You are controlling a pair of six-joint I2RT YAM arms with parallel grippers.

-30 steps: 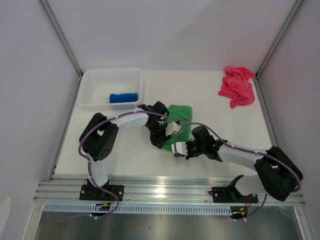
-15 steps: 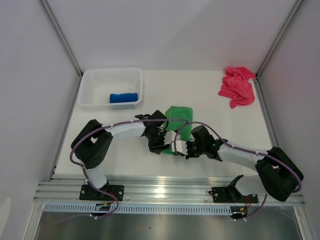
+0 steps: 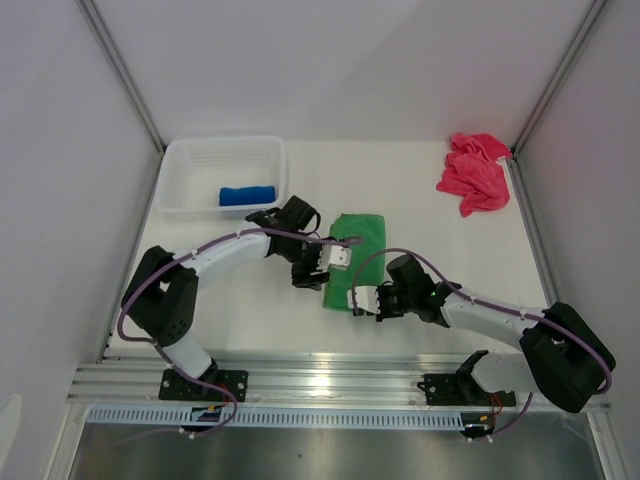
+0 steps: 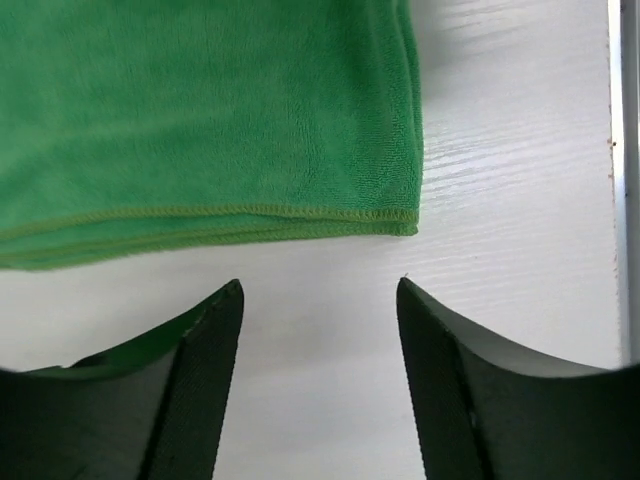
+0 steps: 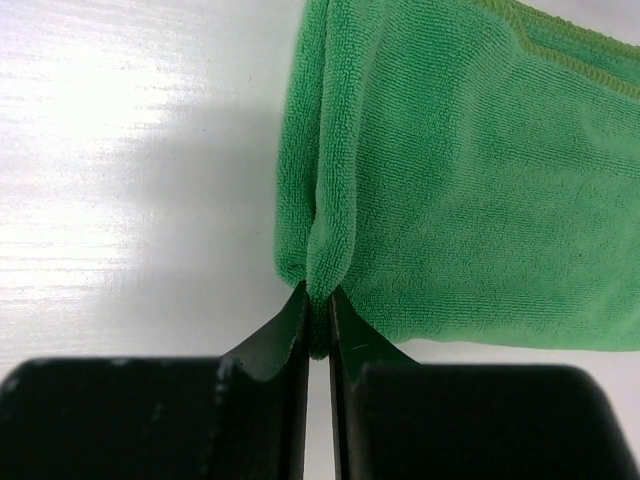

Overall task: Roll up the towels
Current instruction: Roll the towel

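Towels: green towel (image 3: 362, 228) lies folded flat near ctr of table (image 3: 420, 220), w/ layered hemmed edges showing in the left wrist view. Right gripper (image 3: 361, 298) is clamped on the green towel's near edge, w/ a small ridge of cloth pinched up btwn its fingers (image 5: 285, 345); the rest of the cloth lies flat on the table. Left gripper (image 3: 335, 258) sits by the towel's left edge, jaws apart w/ nothing btwn them but bare tabletop. Its fingertips (image 4: 215, 320) stop just short of the hem, not touching. Blue towel (image 3: 247, 194) is rolled up & lies inside the white basket (image 3: 225, 143) at far left of the table. Pink towel (image 3: 473, 172) is a crumpled heap at the far right corner, well apart from both arms.
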